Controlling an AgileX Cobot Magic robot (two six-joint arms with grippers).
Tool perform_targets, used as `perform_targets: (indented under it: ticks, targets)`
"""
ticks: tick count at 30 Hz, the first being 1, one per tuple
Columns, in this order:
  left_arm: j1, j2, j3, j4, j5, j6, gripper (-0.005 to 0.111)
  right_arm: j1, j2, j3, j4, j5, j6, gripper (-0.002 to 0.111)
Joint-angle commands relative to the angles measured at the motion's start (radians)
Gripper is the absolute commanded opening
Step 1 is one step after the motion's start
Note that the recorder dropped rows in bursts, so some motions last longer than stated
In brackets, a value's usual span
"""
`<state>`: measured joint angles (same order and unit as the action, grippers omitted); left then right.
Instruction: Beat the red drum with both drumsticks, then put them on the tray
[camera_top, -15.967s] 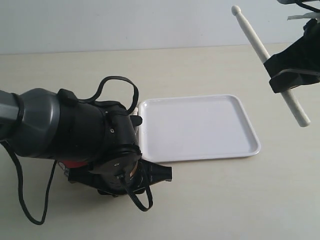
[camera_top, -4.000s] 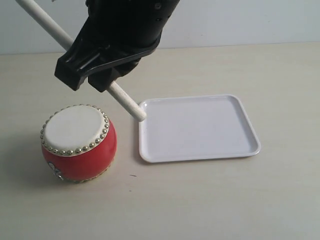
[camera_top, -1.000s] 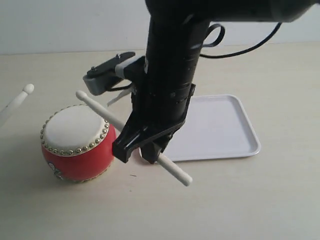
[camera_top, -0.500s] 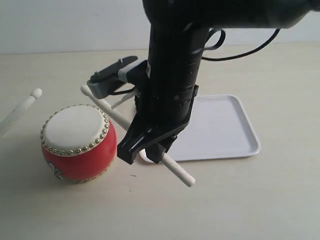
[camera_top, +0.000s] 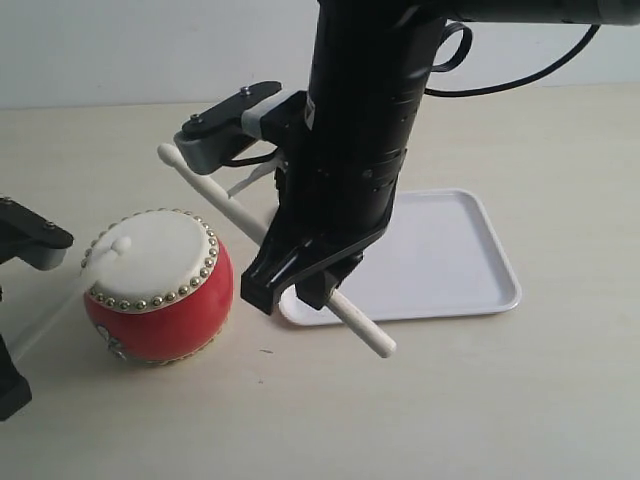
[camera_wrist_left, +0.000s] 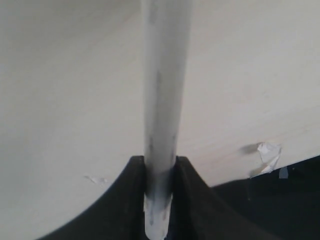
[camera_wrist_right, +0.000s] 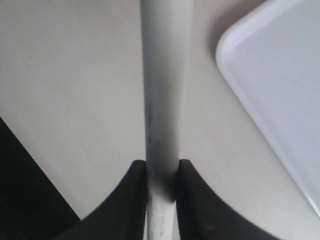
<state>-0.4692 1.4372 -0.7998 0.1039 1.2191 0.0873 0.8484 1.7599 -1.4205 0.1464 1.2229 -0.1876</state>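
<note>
Left pincer (camera_wrist_left: 160, 172) clamped shut on left drumstick (camera_wrist_left: 161, 75), tip touching white drum (camera_top: 160, 300) skin: beating step. Right pincer (camera_wrist_right: 161, 169) gripping right drumstick (camera_top: 225, 205) mid-shaft, tip raised clear of drum; likely next: downward strike. Tray (camera_top: 450, 250) beyond, on desk (camera_top: 480, 400).

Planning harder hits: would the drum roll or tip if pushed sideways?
Probably slides rather than rolls: the drum stands upright on a flat end. Squat, so tipping seems unlikely; once tipped, its bulging glossy body would likely roll.
</note>
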Motion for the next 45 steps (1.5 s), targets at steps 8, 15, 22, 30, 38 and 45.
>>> perform_targets:
  ticks: [8, 15, 22, 30, 38, 45]
  targets:
    - [-0.007, -0.371, -0.017, 0.060, 0.002, -0.070, 0.000, 0.011, 0.172, -0.001, 0.049, -0.002, -0.004, 0.000]
    - [-0.007, -0.473, -0.017, 0.064, 0.002, -0.066, 0.000, 0.012, 0.143, -0.015, -0.010, -0.002, 0.001, 0.000]
    - [-0.007, -0.313, -0.017, 0.019, 0.002, -0.012, 0.000, 0.012, -0.085, -0.056, -0.048, -0.002, 0.014, 0.000]
    - [-0.010, 0.106, -0.019, -0.089, 0.002, 0.076, 0.000, 0.012, -0.118, -0.056, -0.052, -0.002, 0.032, 0.000]
    - [-0.008, -0.038, -0.043, -0.084, 0.002, 0.057, 0.000, 0.012, -0.083, -0.043, -0.035, -0.002, 0.030, 0.000]
    - [-0.006, -0.366, -0.043, -0.017, 0.002, -0.011, 0.000, 0.012, 0.174, 0.016, 0.109, -0.002, -0.036, 0.000]
